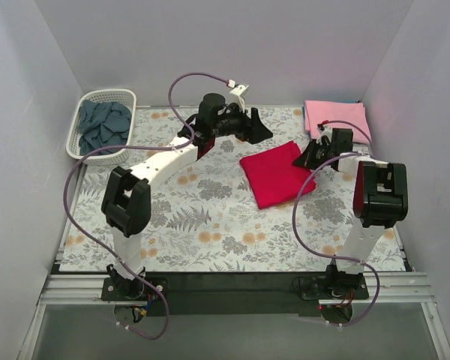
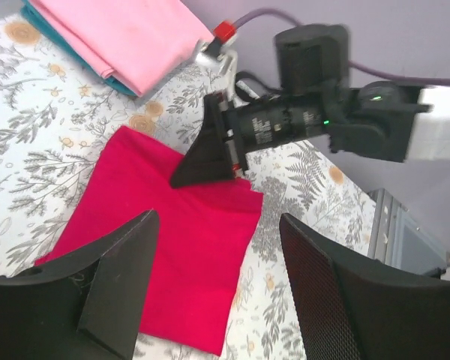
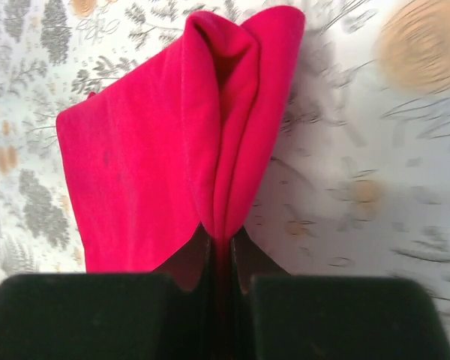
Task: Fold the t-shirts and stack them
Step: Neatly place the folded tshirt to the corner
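Plain white walls [image 1: 210,45] close in the table [image 1: 232,279] on the left, far and right sides. A grey floral cloth [image 1: 202,221] covers nearly all of the tabletop, lying flat, with a dark strip left bare along the near edge where the two arm bases stand.

In the far left corner a white lattice basket [image 1: 73,142] sits on the cloth, with the slate-blue t-shirt [image 1: 105,126] crumpled inside it. In the far right corner the pink t-shirt [image 1: 334,116] lies folded flat, and the left wrist view shows a teal cloth edge [image 2: 75,58] under it.

The red t-shirt [image 1: 274,176] lies folded right of the table's middle, between the arms. The right pincer [image 1: 309,157] is closed narrow on its far right edge, and the right wrist view shows a fold of red cloth pinched between the fingers and lifted off the floral cloth. The left pincer [image 1: 251,126] hangs just left of the shirt's far corner, jaws wide and holding nothing.
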You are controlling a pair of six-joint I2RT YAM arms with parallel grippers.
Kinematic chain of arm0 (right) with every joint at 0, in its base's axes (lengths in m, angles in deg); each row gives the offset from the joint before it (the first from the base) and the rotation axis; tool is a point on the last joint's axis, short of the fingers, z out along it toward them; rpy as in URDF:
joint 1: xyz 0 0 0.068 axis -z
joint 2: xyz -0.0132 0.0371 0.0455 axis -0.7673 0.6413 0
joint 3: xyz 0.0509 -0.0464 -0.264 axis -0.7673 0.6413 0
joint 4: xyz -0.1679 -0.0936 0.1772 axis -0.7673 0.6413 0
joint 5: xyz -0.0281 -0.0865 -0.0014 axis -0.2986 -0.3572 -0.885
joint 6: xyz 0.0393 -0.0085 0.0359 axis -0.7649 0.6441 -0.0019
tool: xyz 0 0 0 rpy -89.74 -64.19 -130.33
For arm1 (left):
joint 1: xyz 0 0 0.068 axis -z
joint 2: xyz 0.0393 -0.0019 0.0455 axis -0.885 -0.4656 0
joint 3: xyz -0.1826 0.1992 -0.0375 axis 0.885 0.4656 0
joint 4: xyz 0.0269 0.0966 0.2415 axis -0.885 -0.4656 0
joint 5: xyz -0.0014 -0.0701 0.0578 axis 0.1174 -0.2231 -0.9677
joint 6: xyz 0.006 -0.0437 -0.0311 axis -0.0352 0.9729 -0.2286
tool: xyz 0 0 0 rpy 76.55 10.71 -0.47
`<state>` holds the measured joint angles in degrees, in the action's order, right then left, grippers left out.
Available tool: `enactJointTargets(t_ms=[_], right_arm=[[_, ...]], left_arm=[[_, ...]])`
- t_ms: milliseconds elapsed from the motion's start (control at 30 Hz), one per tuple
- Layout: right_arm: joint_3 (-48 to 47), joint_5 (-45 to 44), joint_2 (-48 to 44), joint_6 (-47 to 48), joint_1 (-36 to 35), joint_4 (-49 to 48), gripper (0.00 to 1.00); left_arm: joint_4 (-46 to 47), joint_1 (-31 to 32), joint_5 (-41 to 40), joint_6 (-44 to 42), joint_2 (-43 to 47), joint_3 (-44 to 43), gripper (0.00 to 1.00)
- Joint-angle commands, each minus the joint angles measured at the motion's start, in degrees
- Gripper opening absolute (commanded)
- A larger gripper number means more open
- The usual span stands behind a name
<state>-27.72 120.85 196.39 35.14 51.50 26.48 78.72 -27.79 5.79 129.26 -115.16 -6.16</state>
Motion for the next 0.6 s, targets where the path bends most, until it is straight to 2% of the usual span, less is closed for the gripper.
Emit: enactJointTargets(t_ms=[0, 100, 233, 500, 567], right_arm=[[-7.9, -1.3, -3.0, 13.0, 2.6, 8.7, 0.01], [-14.5, -3.0, -2.3, 18.2, 3.2, 11.2, 0.01], [-22.6, -5.8, 1.4, 23.4, 3.2, 12.2, 0.01], [-40.6, -10.0, 10.7, 26.9, 3.2, 14.9, 0.01], [-43.6, -10.6, 12.6, 27.4, 3.2, 15.0, 0.01]], left_arm=[[4.4, -1.7, 3.5, 8.8, -7.9, -4.0, 0.64], [7.4, -3.2, 4.5, 11.1, -10.5, -4.2, 0.64], [9.7, -5.0, 5.0, 10.8, -8.8, 1.1, 0.64], [10.0, -7.1, 4.5, 5.8, 2.9, 20.7, 0.71], [9.4, -7.5, 4.9, 5.0, 5.6, 23.2, 0.71]])
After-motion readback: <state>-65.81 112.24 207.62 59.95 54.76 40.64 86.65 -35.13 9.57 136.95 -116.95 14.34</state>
